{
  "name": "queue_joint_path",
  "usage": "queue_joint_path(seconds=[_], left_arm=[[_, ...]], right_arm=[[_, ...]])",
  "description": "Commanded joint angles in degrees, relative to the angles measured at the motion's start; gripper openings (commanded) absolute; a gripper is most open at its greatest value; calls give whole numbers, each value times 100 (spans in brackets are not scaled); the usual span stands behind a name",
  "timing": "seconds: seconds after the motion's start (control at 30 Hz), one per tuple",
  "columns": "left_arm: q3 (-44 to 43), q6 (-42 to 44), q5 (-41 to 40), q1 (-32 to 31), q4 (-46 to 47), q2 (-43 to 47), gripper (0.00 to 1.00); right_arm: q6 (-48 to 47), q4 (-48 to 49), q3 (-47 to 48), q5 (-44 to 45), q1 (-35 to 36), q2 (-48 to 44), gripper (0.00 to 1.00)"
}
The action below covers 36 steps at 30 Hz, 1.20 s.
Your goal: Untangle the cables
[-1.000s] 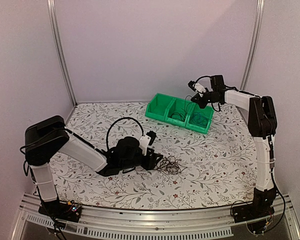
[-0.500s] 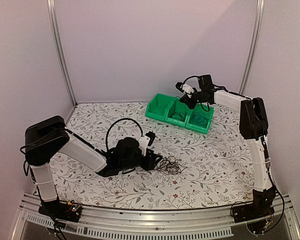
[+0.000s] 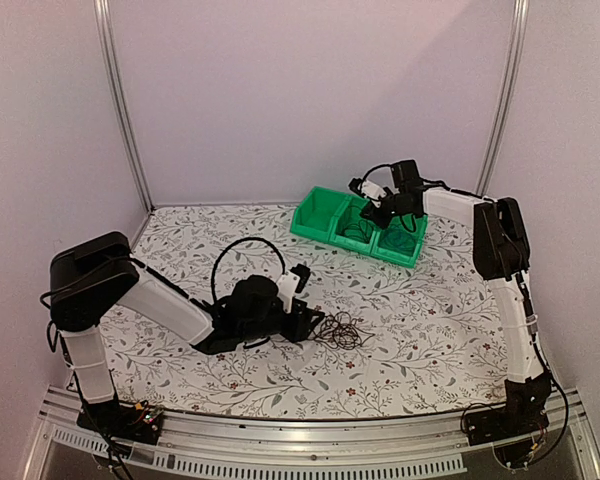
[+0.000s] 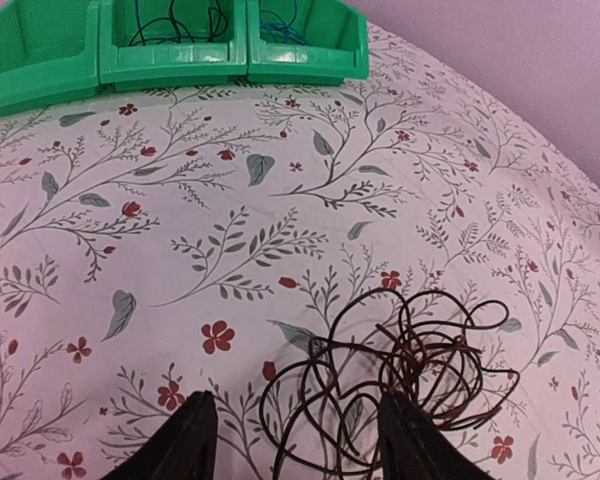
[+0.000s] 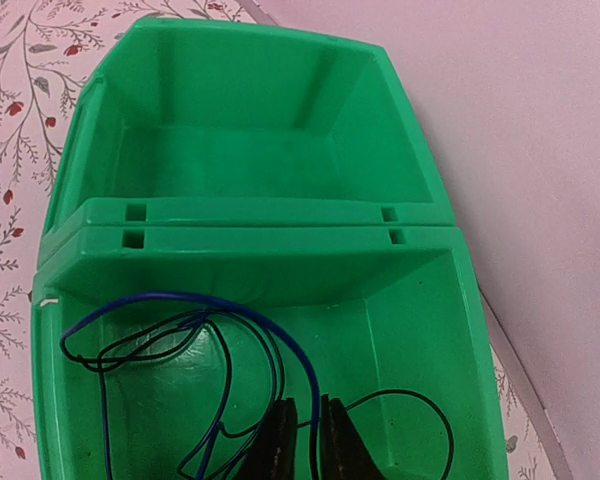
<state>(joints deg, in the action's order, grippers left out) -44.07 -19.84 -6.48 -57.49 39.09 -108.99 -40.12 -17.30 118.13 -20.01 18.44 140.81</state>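
The left gripper sits low over the table with its two black fingers spread wide and nothing clamped between them. The tangle of thin dark brown and black cables lies right in front of it. The nearest loops of that tangle reach into the gap between the fingers, but you can't really tell if they touch the pads. In the top view the tangle is on the floral-print tablecloth, just right of that gripper and well away from the bins.

The right gripper is way over at the back, reaching down into the middle compartment of the green plastic three-compartment bin. Only a thin slit shows between its fingers. Wires run right up to the tips, so honestly can't tell if it's pinching one or just hovering there.

A thin blue cable and a thin black cable are curled in loose loops in that same compartment. The left wrist view shows another bit of blue wire in the compartment at the right end of the bin.
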Motion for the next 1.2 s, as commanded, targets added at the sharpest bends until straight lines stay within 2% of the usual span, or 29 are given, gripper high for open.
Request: queue_joint_path(seconds=[0.0,0.2,0.33,0.47,0.7,0.83,0.97,1.07,1.17], left_arm=[[12,-50,14,-40,71,46,55],[64,-10,-28,-36,77,143,55],[98,70,-107,-32,31,240,55],[67,79,-204,-28,-121,315,55],[-263,-472,-120,36,-1041,359,54],[-219,-975,-74,48,-1394,431,53],[-232,-997,-115,66,-1613,468,52],[-315,-835,-93,110,-1739,420,48],[-492,-650,-36,165,-1837,264,46]], right_arm=[[-177,-303,129,275,85,-43,21],[-241,-828,-64,539,124,-650,37],[-361,-1038,-642,782,125,-1347,49],[-316,-1039,-1402,786,125,-2186,56],[580,-897,-3165,-343,125,-3694,59],[861,-488,-4553,-1523,131,-4451,59],[938,-153,-5446,-2317,269,-4671,59],[877,35,-5864,-2341,536,-4577,59],[778,46,-5891,-2321,831,-4398,58]])
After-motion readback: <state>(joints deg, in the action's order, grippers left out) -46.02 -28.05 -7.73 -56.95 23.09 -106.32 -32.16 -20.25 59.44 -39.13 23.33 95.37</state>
